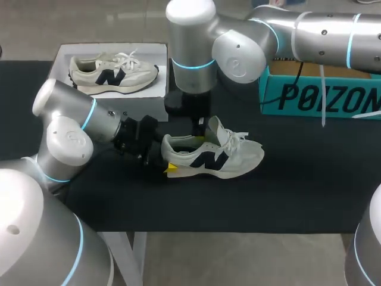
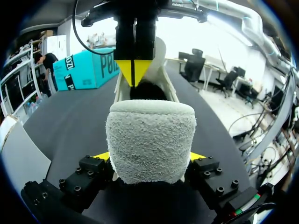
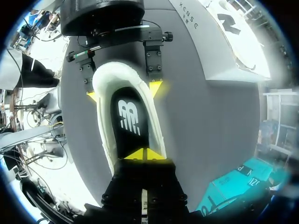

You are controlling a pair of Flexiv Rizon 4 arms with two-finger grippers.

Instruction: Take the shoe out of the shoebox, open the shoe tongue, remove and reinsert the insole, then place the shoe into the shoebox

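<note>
**Progress.** 1 shoe [image 1: 214, 158] is out of the teal shoebox [image 1: 321, 98] and stands upright on the black table [image 1: 297, 190], well apart from the box. Its tongue [image 1: 214, 128] is raised and the mouth is open. The insole [image 3: 128, 119] lies flat inside. Whether it has been out and back cannot be told. In my judgement, returning the shoe to the box is outstanding.

**Grippers.** The left gripper [image 1: 171, 168] clamps the heel [image 2: 149, 142], 1 yellow tip on each side. The right gripper [image 3: 145, 154] hangs in the shoe's mouth near the tongue, tips pressed together. Whether they pinch anything thin cannot be told.

**Materials.**
- The heel collar is nubby, towel-like cream fabric with a rounded, padded form.
- The upper is pale suede and mesh with a dark side emblem and white laces.
- The insole is smooth and black with a white mark.
- The box is stiff cardboard.

**Other.** A 2nd shoe [image 1: 113, 72] rests on a white tray [image 1: 152, 92] beyond the left arm.
</note>
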